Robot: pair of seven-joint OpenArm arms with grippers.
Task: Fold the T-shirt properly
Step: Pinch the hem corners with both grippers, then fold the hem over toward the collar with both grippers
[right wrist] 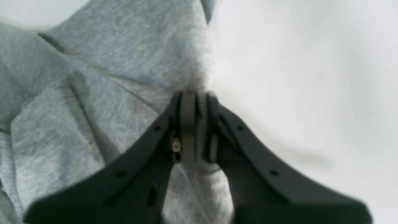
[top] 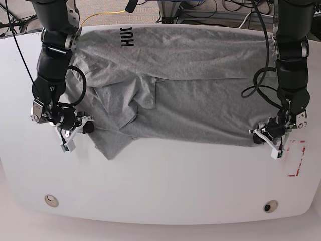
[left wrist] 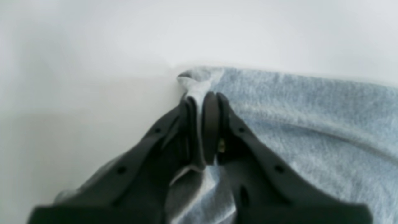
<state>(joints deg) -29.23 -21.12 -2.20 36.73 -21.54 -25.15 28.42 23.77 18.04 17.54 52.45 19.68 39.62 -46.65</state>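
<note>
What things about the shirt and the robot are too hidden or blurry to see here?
- Rest of the lettering on the T-shirt: base view; only part shows, the remainder is out of sight.
- Cloth pinched inside the left gripper: left wrist view; its own dark fingers cover it.
- Cloth inside the right gripper: right wrist view; its fingers cover it.
- Tops of both arms: base view; cut off by the upper edge.

The cloth [top: 200,108]'s far edge is hidden behind both arms.
</note>
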